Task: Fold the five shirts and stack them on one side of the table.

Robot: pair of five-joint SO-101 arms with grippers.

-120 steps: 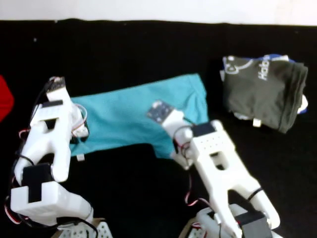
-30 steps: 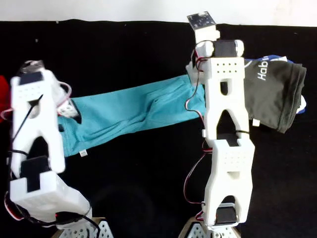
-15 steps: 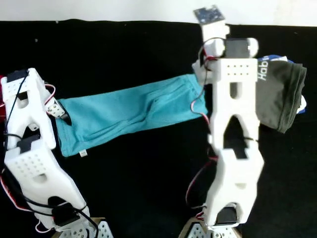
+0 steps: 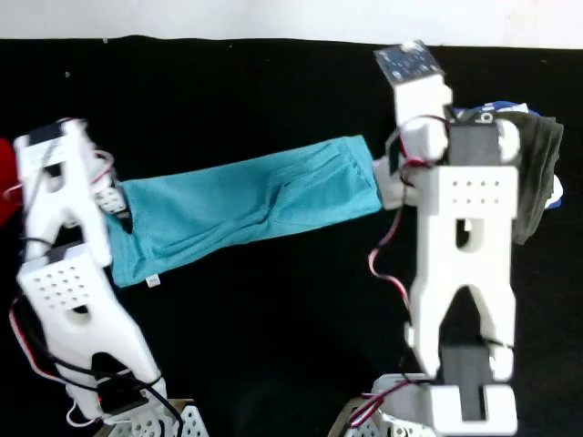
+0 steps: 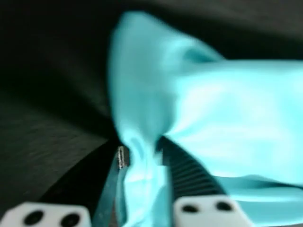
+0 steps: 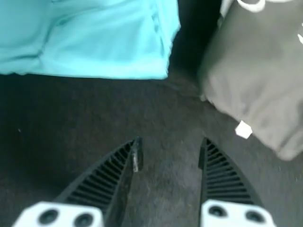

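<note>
At the far left edge of the black desk point(image 4: 273, 346) a bit of red fabric point(image 4: 7, 177) shows beside the left arm. The left gripper point(image 5: 141, 151) is pinching the left end of the teal shirt point(image 4: 246, 205), with fabric bunched between its fingers. The shirt lies stretched in a long, narrow band across the middle of the desk, rising slightly toward the right. Just past its right end, the right gripper point(image 6: 170, 151) hangs with fingers spread over bare desk, holding nothing. Beside it, at the right, sits a folded dark grey shirt point(image 4: 537, 173), with blue and white edges showing under it.
</note>
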